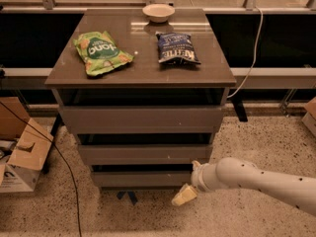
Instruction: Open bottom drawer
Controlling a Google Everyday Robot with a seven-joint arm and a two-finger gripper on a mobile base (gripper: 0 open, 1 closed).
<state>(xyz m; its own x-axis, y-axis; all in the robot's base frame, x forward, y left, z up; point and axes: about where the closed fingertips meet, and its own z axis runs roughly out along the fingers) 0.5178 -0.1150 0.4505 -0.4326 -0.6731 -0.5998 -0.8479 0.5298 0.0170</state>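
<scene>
the bottom drawer [140,178] is found lowest in the stack of three, just above the speckled floor [256,137]. its plain grey-brown front is the narrowest of the three, and a dark strip of shadow is seen between its upper edge and the middle drawer [143,153]. the top drawer [140,118], the widest, is set beneath the counter [143,70].

the gripper [183,195] is seen low down at the right end of the bottom drawer's front, just beside its lower right corner, with a pale yellowish tip pointed down and to the left toward the floor. whether contact is made with the drawer front cannot be told. the gripper is fully open, and nothing is seen to be held in it. the white arm [256,179] is stretched in from the right edge of the view, close to the floor.

on the counter, a green snack bag [102,52] is laid at the left and a dark blue chip bag [176,48] at the right, well apart. a small pale bowl [158,12] is placed at the far edge, between and behind them.

a cardboard box [22,152] is seen on the floor to the left of the cabinet, with a black cable [59,157] run across the floor beside it. a white cable [253,48] is hung down behind the cabinet at the right.
</scene>
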